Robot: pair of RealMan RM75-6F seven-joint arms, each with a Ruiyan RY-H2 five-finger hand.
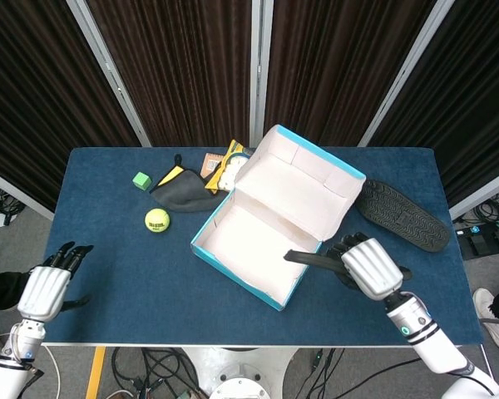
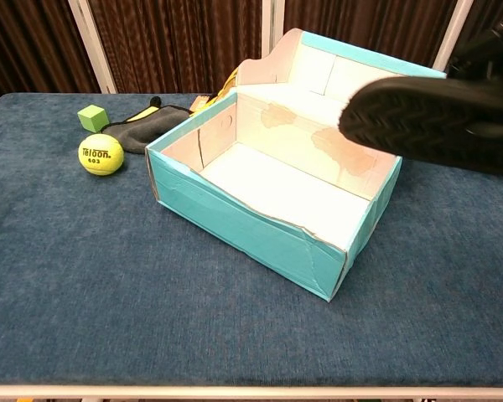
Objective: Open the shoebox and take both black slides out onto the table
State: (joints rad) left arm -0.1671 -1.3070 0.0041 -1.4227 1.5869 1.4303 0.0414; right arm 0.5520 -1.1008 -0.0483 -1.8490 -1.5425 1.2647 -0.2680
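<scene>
Shoebox (image 1: pixel 266 241) standing open and empty, first slide (image 1: pixel 402 214) lying on table (image 1: pixel 116 266), right hand (image 1: pixel 368 266) gripping second slide (image 2: pixel 436 126) aloft, left hand (image 1: pixel 43 291) idling open.

Both views are evenly and brightly lit from above, with soft, short shadows on the tabletop (image 1: pixel 108 249). The shoebox (image 1: pixel 266 249) interior is pale and close to washed out in the chest view. The dark curtains (image 1: pixel 183 66) behind the far edge stay dim. The held slide (image 2: pixel 436 126) is slightly soft near the chest view's right edge; elsewhere focus is sharp.
</scene>
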